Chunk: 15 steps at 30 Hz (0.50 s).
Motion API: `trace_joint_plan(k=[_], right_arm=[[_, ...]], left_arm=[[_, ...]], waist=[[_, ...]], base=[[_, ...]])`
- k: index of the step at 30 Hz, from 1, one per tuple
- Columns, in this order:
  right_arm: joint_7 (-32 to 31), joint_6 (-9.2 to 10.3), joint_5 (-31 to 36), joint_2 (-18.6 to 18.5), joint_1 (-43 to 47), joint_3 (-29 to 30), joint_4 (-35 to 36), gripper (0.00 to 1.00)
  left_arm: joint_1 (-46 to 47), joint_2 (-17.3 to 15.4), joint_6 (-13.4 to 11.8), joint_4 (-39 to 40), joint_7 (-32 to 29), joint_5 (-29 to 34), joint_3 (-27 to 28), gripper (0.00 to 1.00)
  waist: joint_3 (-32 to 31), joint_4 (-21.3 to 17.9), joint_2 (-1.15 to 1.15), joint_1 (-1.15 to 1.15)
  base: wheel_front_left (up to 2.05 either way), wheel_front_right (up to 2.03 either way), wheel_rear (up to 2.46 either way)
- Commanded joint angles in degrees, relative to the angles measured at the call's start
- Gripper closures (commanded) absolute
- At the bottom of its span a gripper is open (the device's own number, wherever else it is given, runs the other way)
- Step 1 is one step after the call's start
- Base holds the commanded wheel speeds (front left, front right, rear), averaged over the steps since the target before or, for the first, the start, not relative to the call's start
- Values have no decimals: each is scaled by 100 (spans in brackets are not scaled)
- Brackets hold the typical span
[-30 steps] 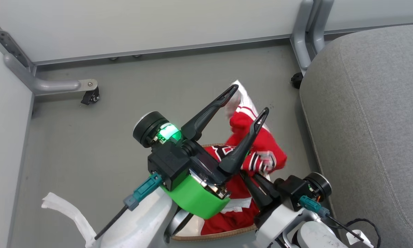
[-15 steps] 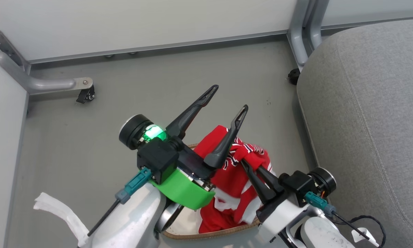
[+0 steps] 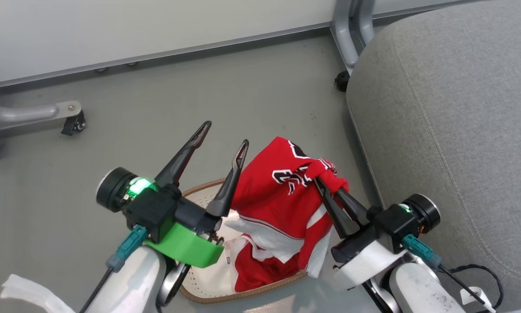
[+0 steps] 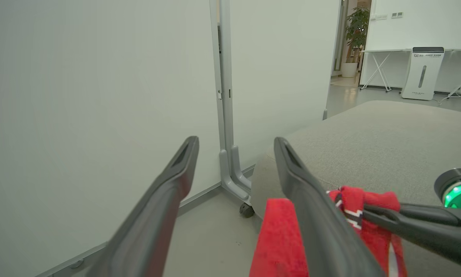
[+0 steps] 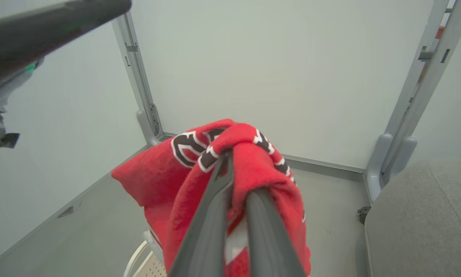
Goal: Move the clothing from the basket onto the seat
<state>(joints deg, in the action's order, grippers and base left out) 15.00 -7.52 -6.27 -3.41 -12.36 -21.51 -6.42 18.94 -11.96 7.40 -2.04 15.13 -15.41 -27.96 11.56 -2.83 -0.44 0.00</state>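
The right claw pinches a bunched fold of the clothing, its tail trailing below into the basket; left claw spread, empty. Lift till the tail clears, then swing to the seat at the claw's right.

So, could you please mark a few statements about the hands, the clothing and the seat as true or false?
1. The right hand is shut on the clothing. True.
2. The left hand grips the clothing too. False: its fingers stand open, holding nothing.
3. The clothing lies on the seat. False: it hangs from the right hand over the basket.
4. The seat stands to the robot's right of the basket. True.
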Motion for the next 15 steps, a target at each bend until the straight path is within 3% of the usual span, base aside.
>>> trace_joint_plan(k=[1,15], right_arm=[[29,6,69,-2,74,50,102,100],[29,6,391,49,542,659,1055,100]], left_arm=[[-175,-94,17,25,2,117,79,0],[-1011,-651,10,403,3,351,431,0]], waist=[[107,-212,44,0],[430,-1300,44,0]], base=[[0,0,0],[0,0,0]])
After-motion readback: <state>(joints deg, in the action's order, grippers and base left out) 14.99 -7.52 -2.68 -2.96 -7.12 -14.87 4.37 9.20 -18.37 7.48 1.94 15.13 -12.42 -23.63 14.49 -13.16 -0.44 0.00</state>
